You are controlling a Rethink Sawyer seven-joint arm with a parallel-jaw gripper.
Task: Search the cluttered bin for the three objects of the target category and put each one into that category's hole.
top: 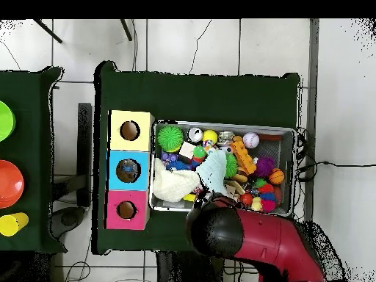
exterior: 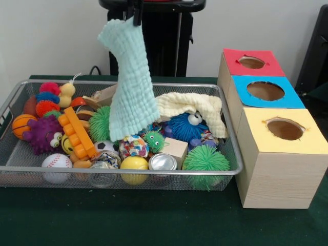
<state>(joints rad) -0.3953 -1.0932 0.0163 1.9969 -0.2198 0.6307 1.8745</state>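
Dark green cloth covers the table (exterior: 128, 220), which stands before a pale wall; a wire mesh bin (exterior: 20, 169) sits on it, packed with toys. At the top edge of the front view the gripper (exterior: 134, 15) pinches the upper corner of a pale mint cloth (exterior: 130, 87), which hangs down with its lower hem touching the clutter at the bin's middle. Just beside it, a cream cloth (exterior: 192, 105) lies draped over the far side of the bin, partly over a blue fuzzy toy (exterior: 184, 128). Front row contents: a baseball (exterior: 56, 163), a yellow ball (exterior: 134, 165), a silver can (exterior: 163, 163), a green spiky ball (exterior: 206, 160); behind these lie an orange block toy (exterior: 77, 134), a purple spiky toy (exterior: 43, 134), a basketball (exterior: 23, 124) and a wooden block (exterior: 177, 148). Beside the bin stand three wooden boxes in a row, each with one round hole in its coloured lid: the yellow box (exterior: 284, 148) nearest the camera, the blue box (exterior: 266, 92) in the middle, the red box (exterior: 251, 62) farthest. In the overhead view the red arm (top: 264, 246) overlaps the bin's near rim, and green, orange and yellow dishes (top: 9, 180) rest on a separate table.
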